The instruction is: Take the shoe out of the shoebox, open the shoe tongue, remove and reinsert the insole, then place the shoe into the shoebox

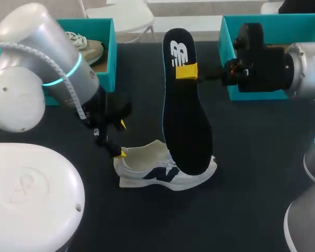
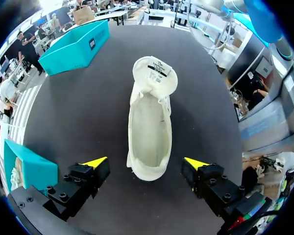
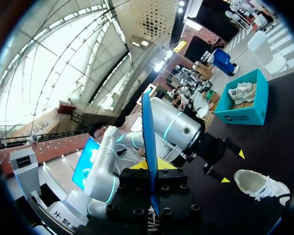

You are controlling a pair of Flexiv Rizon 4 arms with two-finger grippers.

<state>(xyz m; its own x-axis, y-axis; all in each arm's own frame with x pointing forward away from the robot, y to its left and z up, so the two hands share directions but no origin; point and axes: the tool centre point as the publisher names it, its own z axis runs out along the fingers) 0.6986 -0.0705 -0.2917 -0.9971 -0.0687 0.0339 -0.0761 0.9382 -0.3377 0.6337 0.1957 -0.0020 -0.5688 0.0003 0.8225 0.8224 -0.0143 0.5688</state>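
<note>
Right claw (image 1: 186, 71) pinches insole (image 1: 186, 121) (above shoe (image 1: 163, 173)); left claw (image 2: 146, 162) spread wide behind shoe.

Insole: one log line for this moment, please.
insole: out, held up well above shoe | right gripper: shut on insole | left gripper: open, at shoe heel | shoe: on table, tongue open

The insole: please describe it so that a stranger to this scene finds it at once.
On the black table, find the white shoe near the middle. Above it the right gripper holds the insole: the only long, flat, black piece, with a white logo.
</note>
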